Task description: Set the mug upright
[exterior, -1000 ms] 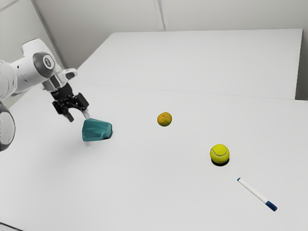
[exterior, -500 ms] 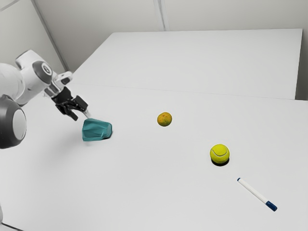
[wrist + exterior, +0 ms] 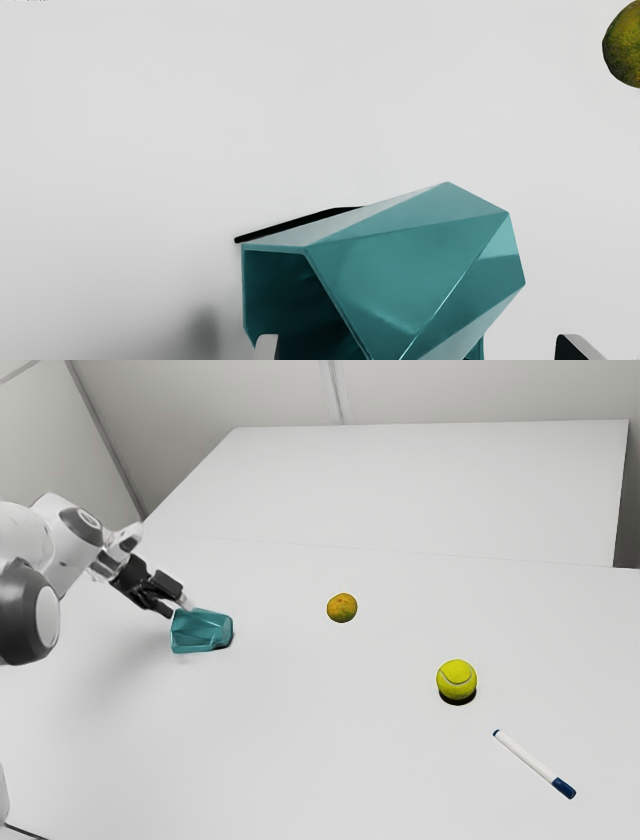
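teal mug lay on its side on the tbl. gripper was right by it w/ fingers spread wide apart.

The black two-finger jaws stand parted just beside a faceted teal mug lying on its side on the white desk. Well apart from them sits a round orange fruit; farther, a yellow-green tennis ball; farthest, a white, blue-capped marker.
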Motion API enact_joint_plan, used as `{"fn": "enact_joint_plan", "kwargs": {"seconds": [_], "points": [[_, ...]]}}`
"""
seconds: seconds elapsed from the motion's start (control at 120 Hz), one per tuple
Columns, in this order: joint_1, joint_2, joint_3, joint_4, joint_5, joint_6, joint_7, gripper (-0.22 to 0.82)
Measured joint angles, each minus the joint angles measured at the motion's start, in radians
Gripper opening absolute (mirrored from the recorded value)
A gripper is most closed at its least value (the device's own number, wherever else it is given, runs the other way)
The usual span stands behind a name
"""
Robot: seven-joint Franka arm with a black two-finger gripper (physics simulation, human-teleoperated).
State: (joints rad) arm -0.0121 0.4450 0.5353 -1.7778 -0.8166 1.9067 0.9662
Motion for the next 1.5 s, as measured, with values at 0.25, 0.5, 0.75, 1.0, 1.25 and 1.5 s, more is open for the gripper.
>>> {"fn": "enact_joint_plan", "kwargs": {"seconds": [0.25,0.5,0.75,1.0,1.25,1.5], "points": [[0.013,0.021,0.000,-0.024,-0.077,-0.032,0.069,0.60],[0.034,0.038,0.001,-0.035,-0.152,-0.091,0.115,0.60],[0.055,0.039,0.012,-0.054,-0.219,-0.169,0.147,0.60],[0.066,0.039,0.029,-0.058,-0.255,-0.237,0.169,0.60],[0.069,0.040,0.031,-0.069,-0.280,-0.271,0.186,0.57],[0.069,0.047,0.031,-0.071,-0.295,-0.280,0.197,0.42]]}}
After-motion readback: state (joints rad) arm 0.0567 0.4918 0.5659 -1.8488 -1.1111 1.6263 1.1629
